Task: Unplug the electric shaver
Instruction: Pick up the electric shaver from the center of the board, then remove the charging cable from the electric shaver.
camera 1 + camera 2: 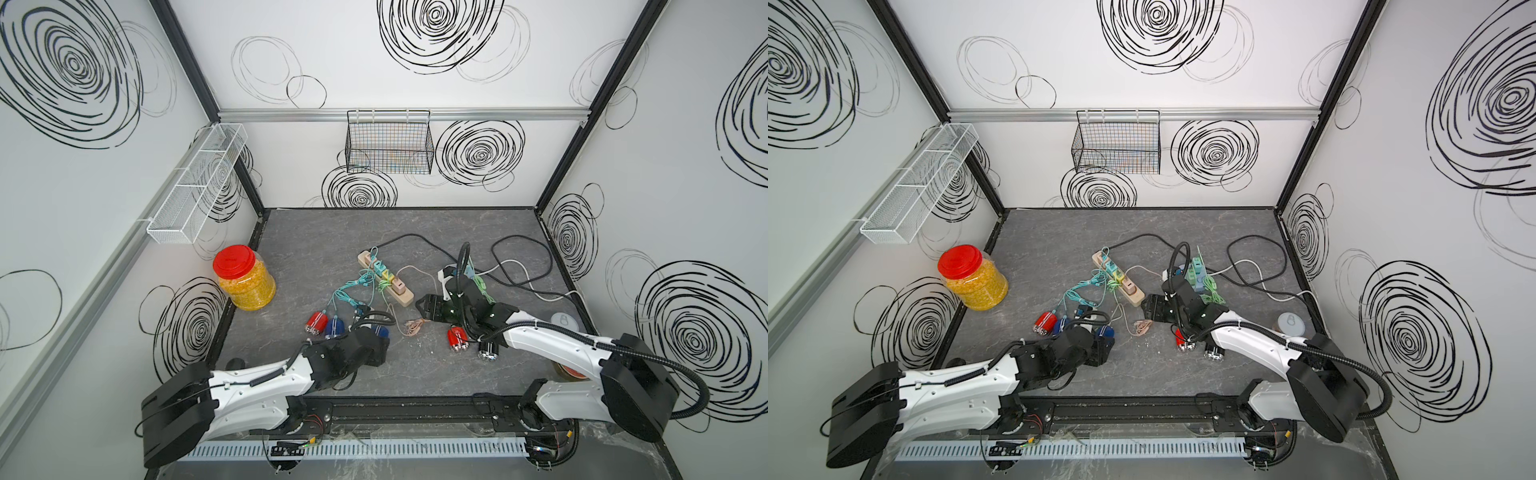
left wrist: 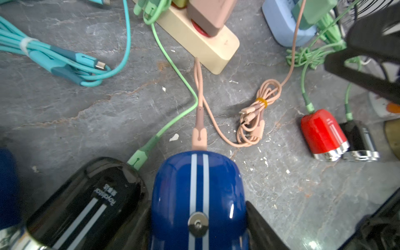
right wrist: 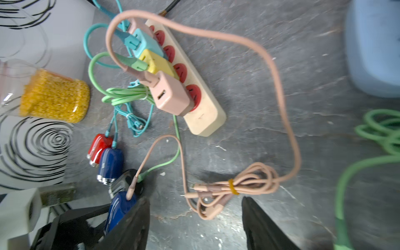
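A blue electric shaver (image 2: 198,186) with two pale stripes lies on the grey floor, and my left gripper (image 2: 199,218) is shut on it with a finger pressed against each side. A pink cable plug (image 2: 199,138) sits in the shaver's end. Its cable runs to a pink charger (image 3: 171,95) on the beige power strip (image 1: 405,297). In a top view the left gripper (image 1: 376,347) is at the front centre. My right gripper (image 3: 194,227) is open just short of the tied pink cable bundle (image 3: 233,186), holding nothing; in a top view it (image 1: 424,309) is right of the strip.
A black shaver (image 2: 86,199) on a green cable lies against the held one. Red (image 1: 316,322) and blue (image 1: 334,326) shavers lie to the left, red (image 1: 457,338) and black (image 1: 486,349) ones under the right arm. A red-lidded jar (image 1: 245,278) stands far left. A light blue strip (image 3: 372,47) lies right.
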{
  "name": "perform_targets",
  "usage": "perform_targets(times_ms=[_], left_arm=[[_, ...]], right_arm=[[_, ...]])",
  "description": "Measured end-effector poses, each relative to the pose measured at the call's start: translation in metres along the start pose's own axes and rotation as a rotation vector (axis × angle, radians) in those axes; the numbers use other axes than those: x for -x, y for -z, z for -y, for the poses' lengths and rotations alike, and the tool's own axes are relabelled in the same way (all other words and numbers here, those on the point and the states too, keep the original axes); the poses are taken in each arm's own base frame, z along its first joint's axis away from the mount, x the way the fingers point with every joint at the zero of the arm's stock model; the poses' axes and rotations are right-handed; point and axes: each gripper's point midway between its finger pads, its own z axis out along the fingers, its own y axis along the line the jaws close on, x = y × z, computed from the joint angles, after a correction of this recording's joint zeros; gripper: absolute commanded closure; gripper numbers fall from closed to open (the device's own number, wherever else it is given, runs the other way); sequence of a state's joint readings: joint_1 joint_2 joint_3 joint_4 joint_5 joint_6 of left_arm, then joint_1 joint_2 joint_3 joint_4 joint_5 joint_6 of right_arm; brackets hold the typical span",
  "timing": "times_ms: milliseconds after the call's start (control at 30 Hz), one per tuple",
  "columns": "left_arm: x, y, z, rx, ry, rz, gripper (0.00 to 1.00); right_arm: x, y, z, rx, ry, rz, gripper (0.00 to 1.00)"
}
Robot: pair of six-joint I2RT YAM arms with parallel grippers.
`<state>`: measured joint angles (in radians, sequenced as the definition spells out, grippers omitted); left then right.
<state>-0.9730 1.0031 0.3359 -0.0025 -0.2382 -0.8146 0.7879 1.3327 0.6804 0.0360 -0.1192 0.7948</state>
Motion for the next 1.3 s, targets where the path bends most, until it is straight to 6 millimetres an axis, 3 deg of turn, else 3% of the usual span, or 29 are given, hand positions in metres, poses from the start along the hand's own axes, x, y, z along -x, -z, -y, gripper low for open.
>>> perform_targets(times_ms=[133,500,800,1300], left_arm=[[0.007,0.006,-0.001,-0.064,0.048,0.021,0.58],[-0.002,0.007,0.004,-0.134,0.065,-0.004,0.57],[-0.002,0.007,0.008,-0.157,0.067,-0.013,0.57],[-0.007,0.005,0.012,-0.169,0.057,-0.027,0.58]], right_arm=[[-0.008,-0.016,-0.021,0.123,-0.059,-0.063,0.36],[-0.039,-0.049,-0.059,0.29,-0.123,-0.222,0.44],[-0.049,-0.063,-0.065,0.314,-0.153,-0.277,0.51],[-0.042,-0.065,-0.069,0.331,-0.168,-0.278,0.81]])
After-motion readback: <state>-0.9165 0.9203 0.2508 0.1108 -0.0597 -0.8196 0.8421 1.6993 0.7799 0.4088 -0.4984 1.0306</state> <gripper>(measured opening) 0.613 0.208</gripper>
